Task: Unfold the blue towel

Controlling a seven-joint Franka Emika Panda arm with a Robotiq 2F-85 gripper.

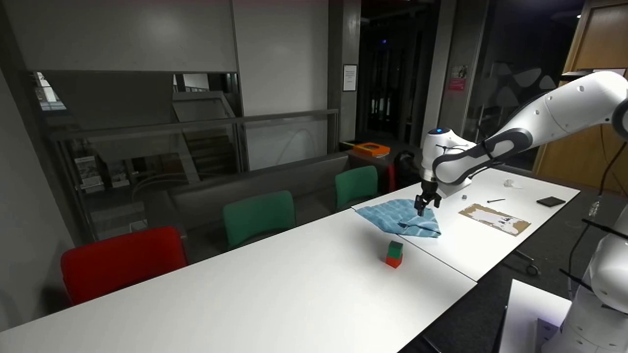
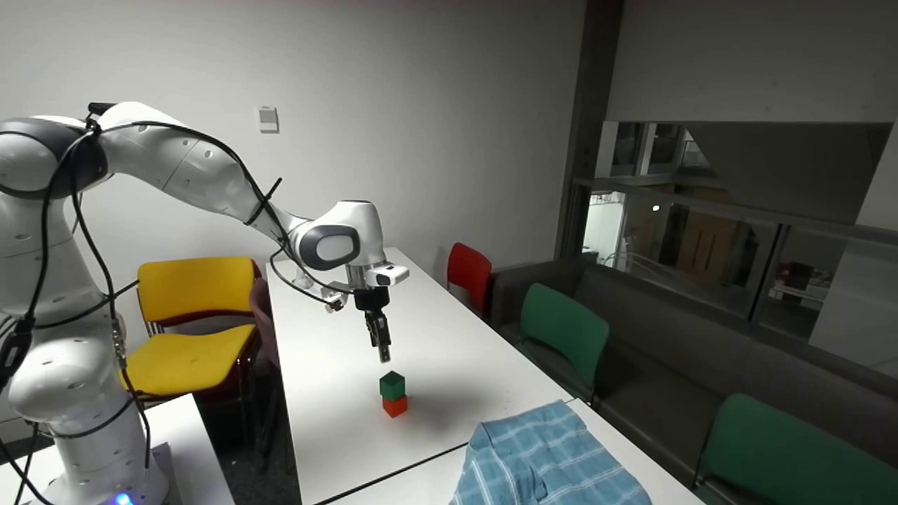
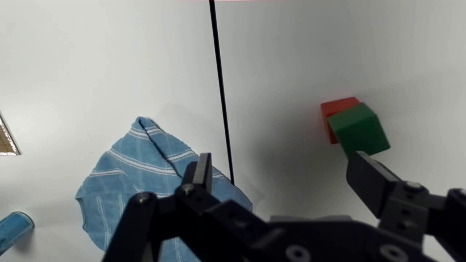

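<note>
Light blue and rumpled, the towel lies over a seam in the white tabletop, partly folded (white stripes askew along the creases). The gripper hangs above the tabletop, clear of the towel, jaws spread wide. Nearby a green block sits on a red block. A blue cylinder at the wrist view's edge is too cropped to name.

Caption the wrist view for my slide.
Open claw over a white tabletop: rumpled, striped blue towel; green cube stacked on a red cube.
</note>
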